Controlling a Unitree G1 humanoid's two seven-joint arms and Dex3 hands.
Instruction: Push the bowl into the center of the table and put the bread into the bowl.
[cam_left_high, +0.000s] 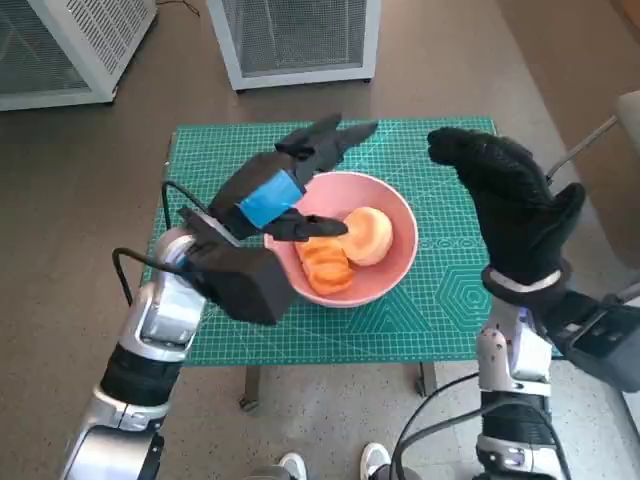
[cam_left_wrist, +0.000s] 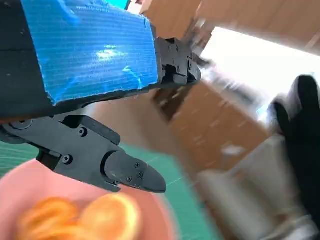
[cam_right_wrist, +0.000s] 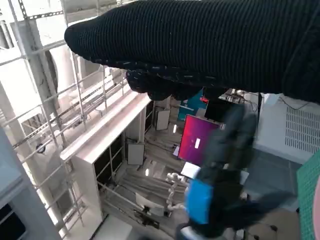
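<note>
With the bread (cam_left_high: 345, 248) already lying in the pink bowl (cam_left_high: 398, 262) mid-surface, just beneath it, the left robot hand (cam_left_high: 290, 182) hovers spread and empty, the right robot hand (cam_left_high: 505, 198) likewise, apparently clearing away.

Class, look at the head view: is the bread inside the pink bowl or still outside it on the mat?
Inside. The bread lies within the bowl, below its rim, while the left hand hovers above with fingers spread, holding nothing.
</note>
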